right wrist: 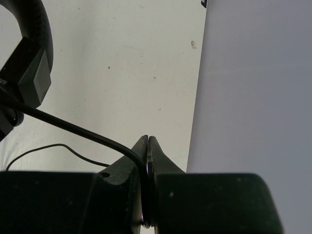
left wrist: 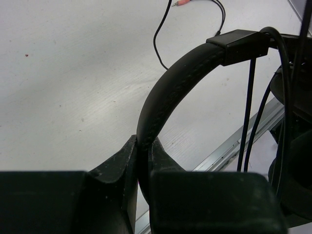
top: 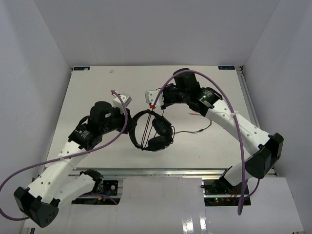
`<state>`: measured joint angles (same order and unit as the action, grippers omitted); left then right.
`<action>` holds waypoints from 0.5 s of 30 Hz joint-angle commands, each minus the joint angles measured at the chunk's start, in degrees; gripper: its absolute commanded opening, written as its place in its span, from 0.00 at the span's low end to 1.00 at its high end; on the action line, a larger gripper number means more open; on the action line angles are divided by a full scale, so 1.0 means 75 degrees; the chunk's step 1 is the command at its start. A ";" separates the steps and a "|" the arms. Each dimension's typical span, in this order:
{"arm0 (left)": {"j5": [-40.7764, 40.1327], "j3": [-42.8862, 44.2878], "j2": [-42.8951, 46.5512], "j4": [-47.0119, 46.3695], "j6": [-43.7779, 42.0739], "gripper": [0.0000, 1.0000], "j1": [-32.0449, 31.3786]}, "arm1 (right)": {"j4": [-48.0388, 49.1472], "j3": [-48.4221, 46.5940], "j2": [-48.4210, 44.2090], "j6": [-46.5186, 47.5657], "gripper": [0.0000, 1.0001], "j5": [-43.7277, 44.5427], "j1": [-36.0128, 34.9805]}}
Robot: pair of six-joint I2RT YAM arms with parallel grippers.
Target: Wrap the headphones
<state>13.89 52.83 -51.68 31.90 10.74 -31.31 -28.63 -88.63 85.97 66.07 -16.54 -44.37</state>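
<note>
The black headphones (top: 155, 130) are held up at the table's middle, earcups (top: 161, 126) to the right. My left gripper (top: 132, 126) is shut on the arched headband (left wrist: 168, 80); its fingertips (left wrist: 130, 146) pinch the band from both sides. My right gripper (top: 155, 104) is behind the headphones, shut on the thin black cord (right wrist: 73, 126), which runs taut from the headband's slider block (right wrist: 30, 73) into the closed jaws. A few cord strands (left wrist: 248, 112) hang across the headband arc. The loose cord (top: 191, 131) trails right on the table to reddish plugs (top: 195, 114), also in the left wrist view (left wrist: 181, 2).
The white table (top: 97, 87) is boxed in by grey walls (top: 273, 58) on three sides. A metal rail (top: 161, 171) runs along the near edge. Thick purple cables (top: 236, 131) loop off both arms. The right gripper is well away from the walls (right wrist: 253, 87).
</note>
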 commanded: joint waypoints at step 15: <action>0.1004 0.1011 0.0353 0.0399 0.0376 0.00 -0.0044 | 0.0251 -0.0271 0.0496 -0.1244 0.08 -0.1589 0.0727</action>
<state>16.53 56.49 -50.87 34.72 12.19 -31.30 -28.66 -88.60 88.78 60.85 -25.30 -40.72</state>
